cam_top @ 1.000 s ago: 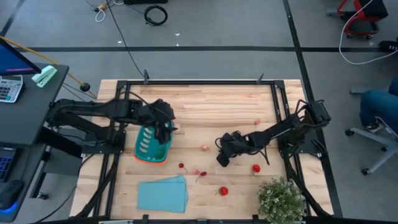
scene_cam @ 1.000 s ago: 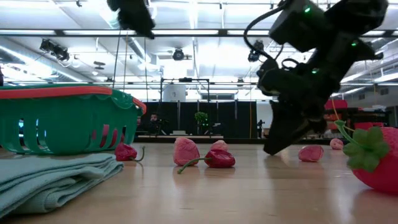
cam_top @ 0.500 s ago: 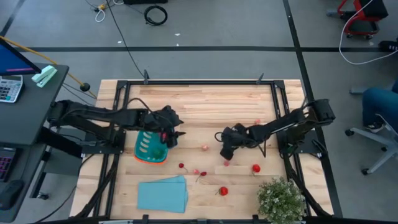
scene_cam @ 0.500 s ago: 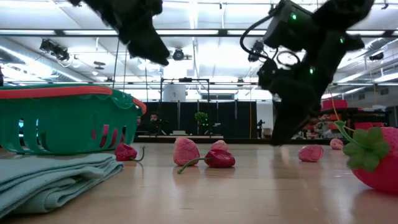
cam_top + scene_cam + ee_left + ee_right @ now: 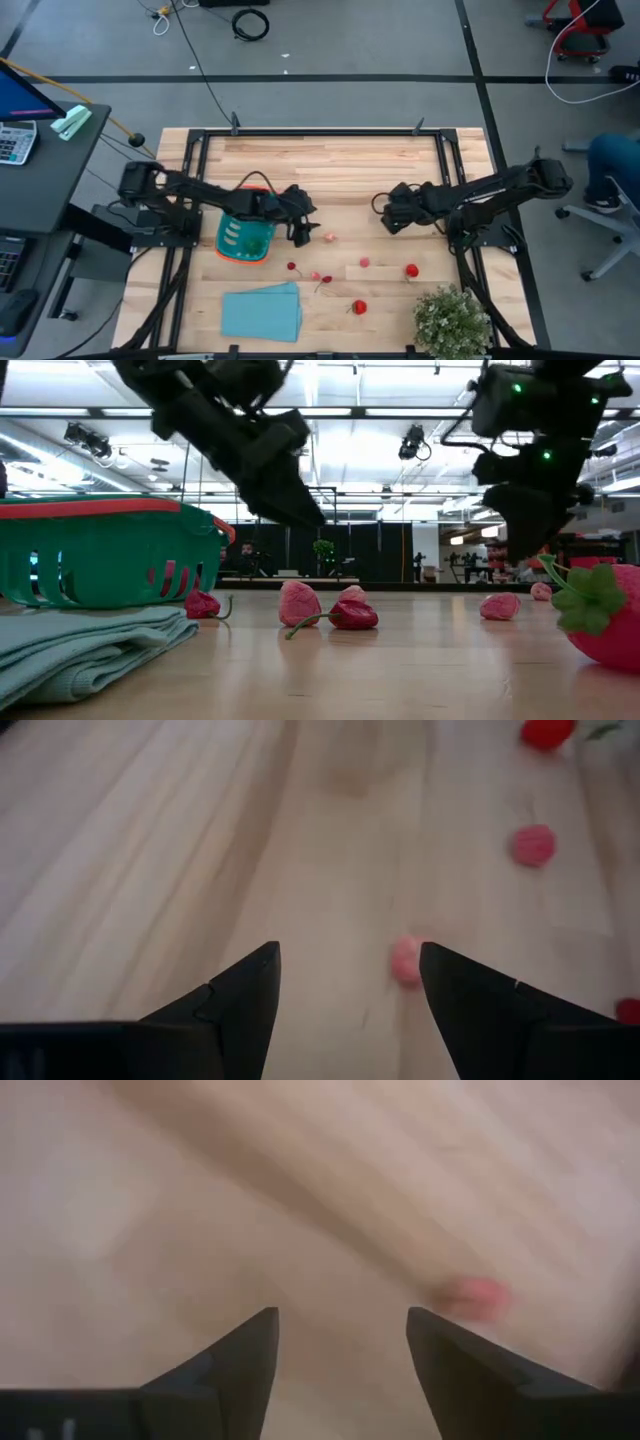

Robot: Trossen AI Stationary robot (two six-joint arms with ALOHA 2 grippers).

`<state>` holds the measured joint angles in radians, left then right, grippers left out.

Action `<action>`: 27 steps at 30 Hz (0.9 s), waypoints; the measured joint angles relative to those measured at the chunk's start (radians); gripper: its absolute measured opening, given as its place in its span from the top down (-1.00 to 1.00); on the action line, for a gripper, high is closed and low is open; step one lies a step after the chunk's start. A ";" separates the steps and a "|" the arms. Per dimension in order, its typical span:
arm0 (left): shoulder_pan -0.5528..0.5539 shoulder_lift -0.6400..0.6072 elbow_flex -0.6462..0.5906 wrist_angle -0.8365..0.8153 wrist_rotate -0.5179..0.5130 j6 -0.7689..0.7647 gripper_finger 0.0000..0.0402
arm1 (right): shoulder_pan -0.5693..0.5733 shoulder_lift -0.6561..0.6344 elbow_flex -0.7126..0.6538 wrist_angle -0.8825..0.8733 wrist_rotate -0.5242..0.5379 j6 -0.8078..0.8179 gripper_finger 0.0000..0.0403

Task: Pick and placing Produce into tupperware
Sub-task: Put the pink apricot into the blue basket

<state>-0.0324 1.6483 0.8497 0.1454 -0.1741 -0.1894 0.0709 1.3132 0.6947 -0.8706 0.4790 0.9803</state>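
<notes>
Left gripper (image 5: 303,235), fingers spread and empty, hovers at the tub's (image 5: 245,238) 3 o'clock, beside a pink fruit (image 5: 328,237). Right gripper (image 5: 386,215), spread, empty, at table centre-right; other produce (image 5: 359,307) lies toward 6 o'clock.

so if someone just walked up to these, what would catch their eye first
Probably the two dark arms reaching in over the wooden table, the left gripper open beside a small pink fruit and the right gripper open near the middle. Next, the teal tub with its orange rim under the left arm. Then the red and pink toy fruits scattered along the front, between a blue cloth and a bushy potted plant.
</notes>
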 joint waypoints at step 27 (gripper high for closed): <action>0.037 0.244 0.166 -0.035 0.048 -0.031 -0.20 | -0.248 -0.046 -0.302 0.345 0.056 0.050 -0.14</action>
<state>0.0043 1.8927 1.0161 0.1108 -0.1260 -0.2202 -0.1773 1.2668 0.3931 -0.5254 0.5348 1.0305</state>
